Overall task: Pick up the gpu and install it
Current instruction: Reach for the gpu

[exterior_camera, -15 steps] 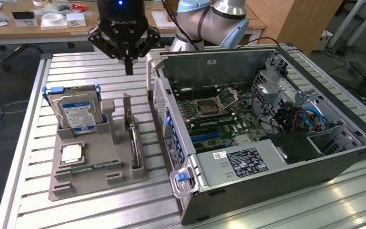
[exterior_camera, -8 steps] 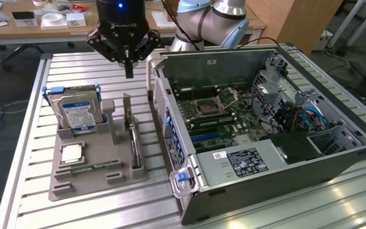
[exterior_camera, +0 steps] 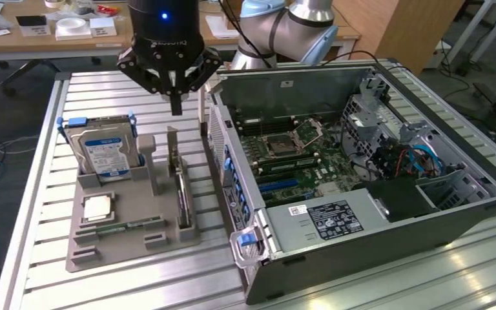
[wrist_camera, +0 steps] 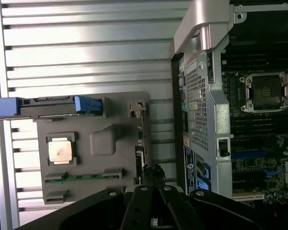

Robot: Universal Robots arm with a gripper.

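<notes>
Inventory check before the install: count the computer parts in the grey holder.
4. Hard drive upright at the far end of the holder; processor flat in the middle; memory stick lying nearer the camera; gpu on edge along the side facing the computer case. Nothing seems hidden.

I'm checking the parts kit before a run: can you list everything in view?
gpu: one, dark with silver bracket, on edge in holder beside case
hard drive: one, silver, blue label, upright in holder
processor: one, silver, flat in holder
memory stick: one, green, flat in holder
holder: one, grey, on table
computer case: one, dark grey, open, exterior view's right
table: one, silver, slatted, under everything
gripper: one, black, shut, above gpu
</notes>
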